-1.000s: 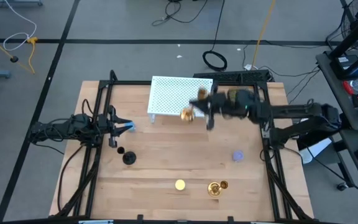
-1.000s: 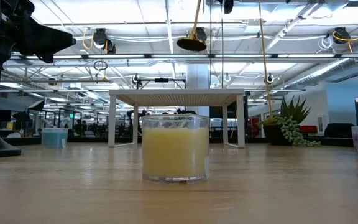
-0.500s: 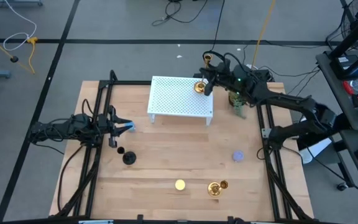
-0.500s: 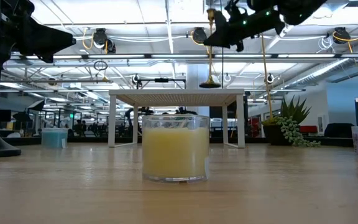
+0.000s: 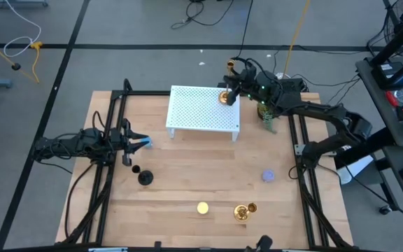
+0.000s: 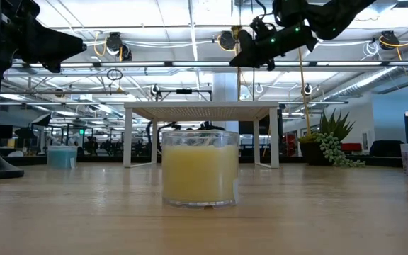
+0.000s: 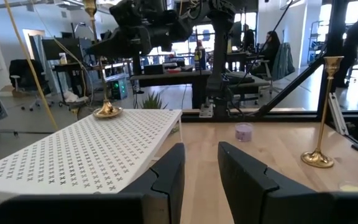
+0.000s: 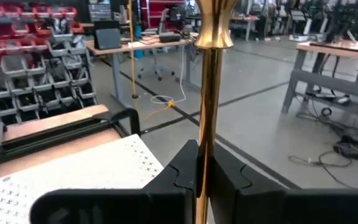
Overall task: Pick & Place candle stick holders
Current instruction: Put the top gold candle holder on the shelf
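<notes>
Three candle stick holders in all: two gold, one black. One gold holder (image 5: 224,97) standing on the white rack (image 5: 201,108), at its upper right corner in the high view, stem clamped between the closed jaws of the right gripper (image 5: 234,89); base apparently resting on the rack, though not yet let go. Probably the placing stage of the first holder, with release left to do. Second gold holder (image 5: 241,212) waiting at the lower middle of the worktop (image 5: 187,175), and the black holder (image 5: 145,177) at the lower left, both untouched. Left gripper (image 5: 126,150) idle at the left edge, jaws parted, holding nothing. Small candles on the worktop: one yellow (image 5: 202,208), one purple (image 5: 268,175).
</notes>
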Tool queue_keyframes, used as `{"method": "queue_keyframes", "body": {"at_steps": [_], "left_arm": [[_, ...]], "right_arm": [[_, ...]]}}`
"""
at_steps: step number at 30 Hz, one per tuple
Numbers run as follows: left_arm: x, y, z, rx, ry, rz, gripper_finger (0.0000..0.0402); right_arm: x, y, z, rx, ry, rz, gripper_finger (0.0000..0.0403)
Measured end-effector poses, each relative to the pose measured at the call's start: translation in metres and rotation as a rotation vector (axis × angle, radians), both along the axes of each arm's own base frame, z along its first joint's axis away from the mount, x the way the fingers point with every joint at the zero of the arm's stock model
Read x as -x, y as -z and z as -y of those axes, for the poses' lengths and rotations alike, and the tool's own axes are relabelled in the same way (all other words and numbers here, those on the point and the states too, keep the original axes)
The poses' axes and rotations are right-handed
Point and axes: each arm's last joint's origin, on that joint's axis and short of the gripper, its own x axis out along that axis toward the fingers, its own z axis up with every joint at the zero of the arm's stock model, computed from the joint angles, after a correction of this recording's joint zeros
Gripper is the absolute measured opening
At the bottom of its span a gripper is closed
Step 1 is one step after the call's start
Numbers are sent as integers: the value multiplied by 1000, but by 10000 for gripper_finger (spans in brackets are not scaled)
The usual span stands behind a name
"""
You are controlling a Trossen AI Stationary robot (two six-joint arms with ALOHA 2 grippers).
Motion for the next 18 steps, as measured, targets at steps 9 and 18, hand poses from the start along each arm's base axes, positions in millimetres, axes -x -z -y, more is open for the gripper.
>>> {"method": "queue_keyframes", "body": {"at_steps": [9, 18], "left_arm": [[0, 0, 0, 3, 0, 0, 104], [0, 9, 0, 1, -3, -96, 104]], "right_arm": [[1, 1, 2, 5, 9, -11, 39], [1, 1, 2, 5, 6, -21, 97]]}}
